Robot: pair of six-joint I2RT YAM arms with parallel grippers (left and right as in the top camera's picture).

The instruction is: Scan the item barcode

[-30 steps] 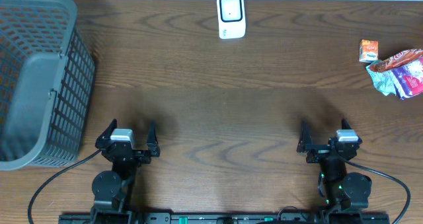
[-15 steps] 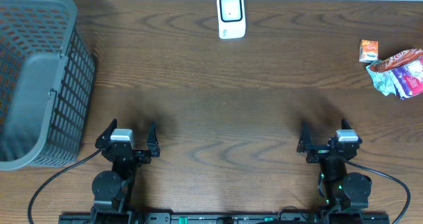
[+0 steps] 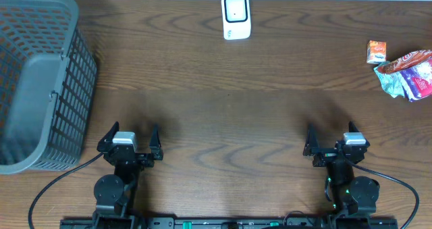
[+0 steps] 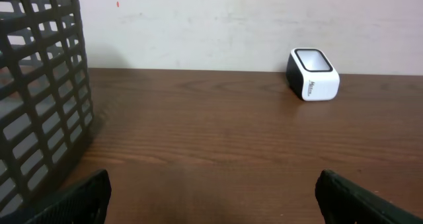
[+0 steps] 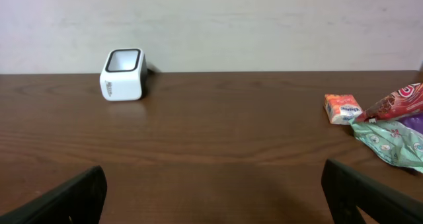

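A white barcode scanner (image 3: 235,16) with a pale, dark-rimmed window stands at the far middle of the table; it also shows in the left wrist view (image 4: 312,74) and the right wrist view (image 5: 122,75). At the far right lie a small orange packet (image 3: 377,51) (image 5: 342,108) and a heap of crumpled snack bags (image 3: 407,73) (image 5: 393,128). My left gripper (image 3: 131,136) (image 4: 213,191) and right gripper (image 3: 332,140) (image 5: 215,184) hover near the front edge. Both are open wide with only bare wood between their fingers, far from the packets and the scanner.
A tall dark grey mesh basket (image 3: 37,80) (image 4: 39,112) fills the table's left side, close to the left arm. A pale wall runs behind the table's far edge. Cables trail from both arm bases at the front.
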